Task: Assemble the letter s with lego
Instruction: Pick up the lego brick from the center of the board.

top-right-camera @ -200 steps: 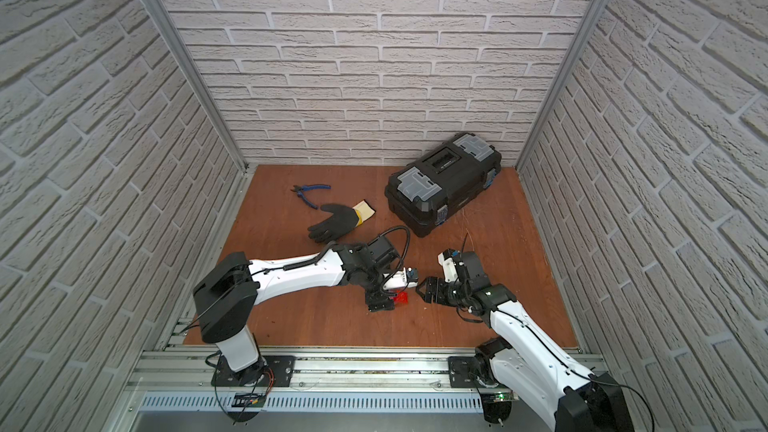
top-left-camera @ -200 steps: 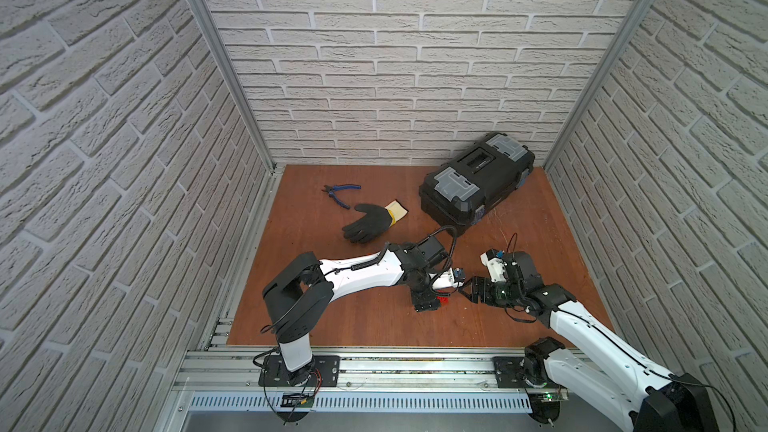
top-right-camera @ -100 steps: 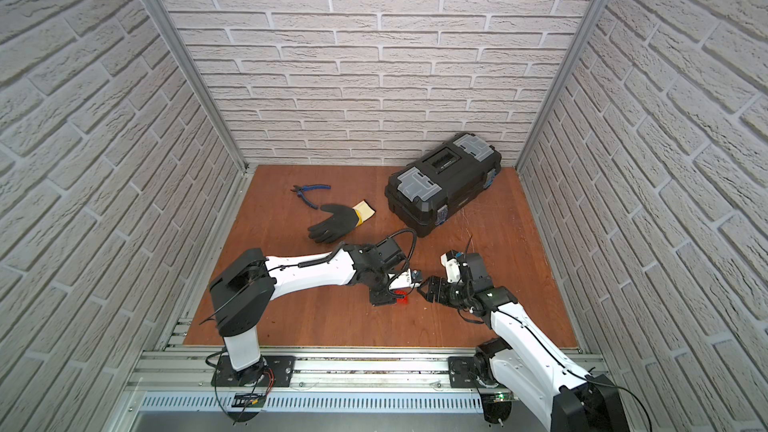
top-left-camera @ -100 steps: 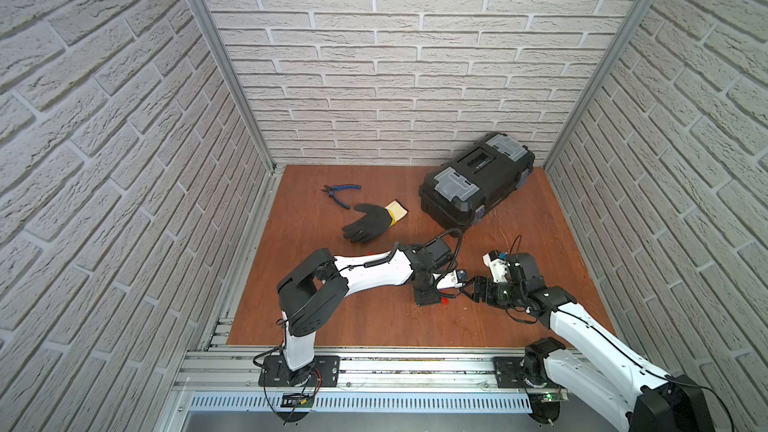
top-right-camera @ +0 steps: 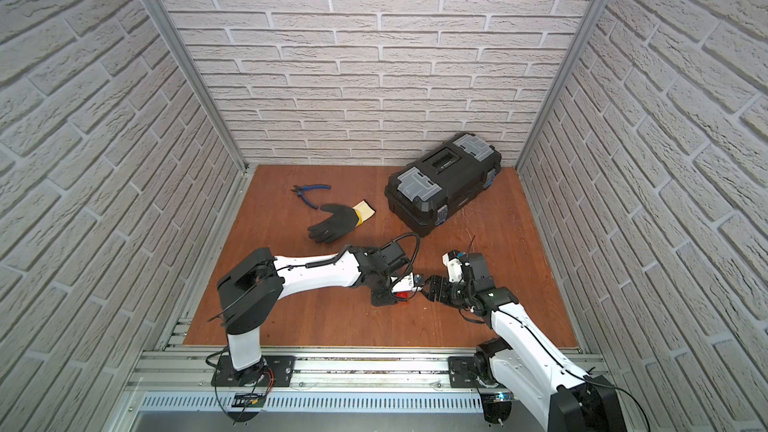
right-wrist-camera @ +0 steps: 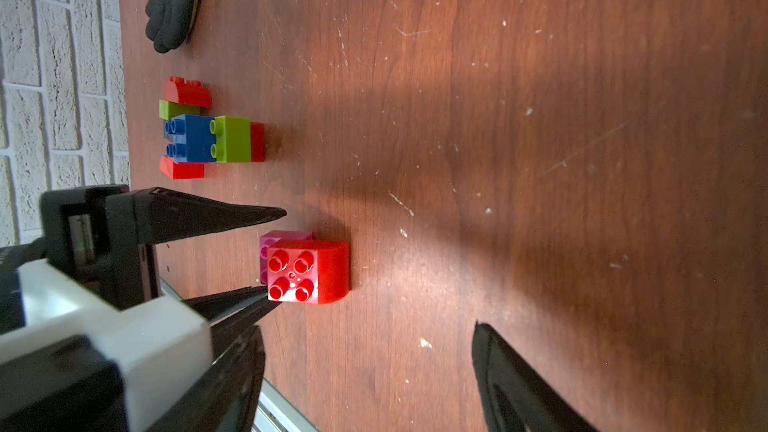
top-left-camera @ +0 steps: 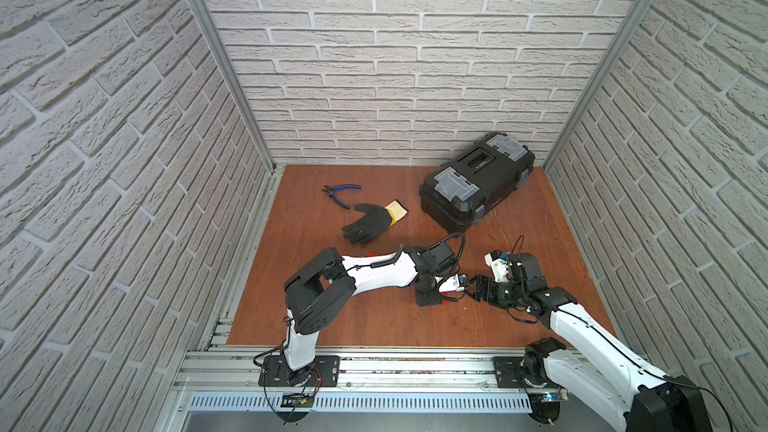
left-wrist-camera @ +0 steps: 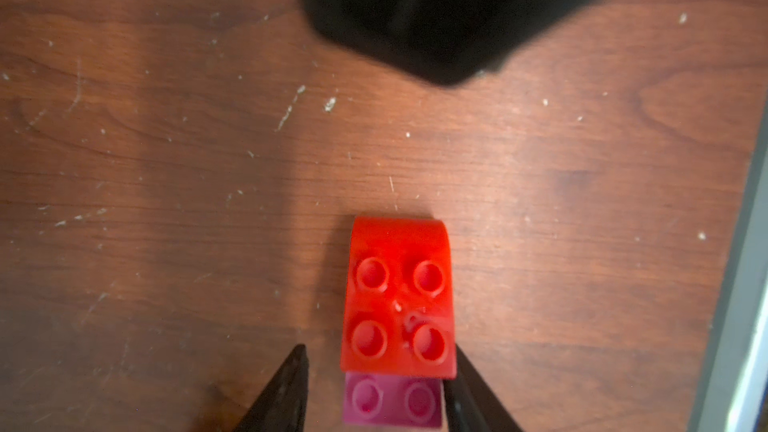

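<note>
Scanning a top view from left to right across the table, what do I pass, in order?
pliers → glove → left gripper → right gripper. The toolbox spans the same stretch as both grippers, so it has no clear place in the order.

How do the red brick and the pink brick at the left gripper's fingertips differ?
The red brick has one rounded end; the pink brick looks square-cornered. In the left wrist view the red brick shows four studs, the pink brick only two. Both face studs the same way.
</note>
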Controlling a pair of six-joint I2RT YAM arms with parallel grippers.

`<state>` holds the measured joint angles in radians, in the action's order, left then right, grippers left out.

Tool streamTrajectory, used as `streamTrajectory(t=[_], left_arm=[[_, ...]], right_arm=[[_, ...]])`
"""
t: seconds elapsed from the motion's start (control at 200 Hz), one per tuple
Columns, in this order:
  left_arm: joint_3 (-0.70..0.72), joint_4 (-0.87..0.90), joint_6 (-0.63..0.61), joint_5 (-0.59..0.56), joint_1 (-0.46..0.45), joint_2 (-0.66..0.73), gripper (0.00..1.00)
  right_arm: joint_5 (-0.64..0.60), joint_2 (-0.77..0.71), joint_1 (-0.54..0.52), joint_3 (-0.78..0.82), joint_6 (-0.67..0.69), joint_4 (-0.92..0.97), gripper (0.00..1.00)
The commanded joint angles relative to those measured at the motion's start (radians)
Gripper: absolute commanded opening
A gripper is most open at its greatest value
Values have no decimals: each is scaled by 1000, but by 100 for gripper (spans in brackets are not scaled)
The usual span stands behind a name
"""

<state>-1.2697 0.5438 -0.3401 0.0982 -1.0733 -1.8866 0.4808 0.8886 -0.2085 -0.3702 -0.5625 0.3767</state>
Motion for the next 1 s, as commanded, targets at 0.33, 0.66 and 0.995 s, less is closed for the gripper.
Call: streamTrajectory(t=[0.33,0.66,0.995], left_arm=[[-42,14,-4,14,-7,-29,46],[-43,31,-4,16,-7,-39,41],[-42,35,0,33,-5,-27,29]], right_arm=[[35,-4,24,16,25,-26,79],[48,1,32,17,31,-31,78],[67,17,37,19,27,-52,77]])
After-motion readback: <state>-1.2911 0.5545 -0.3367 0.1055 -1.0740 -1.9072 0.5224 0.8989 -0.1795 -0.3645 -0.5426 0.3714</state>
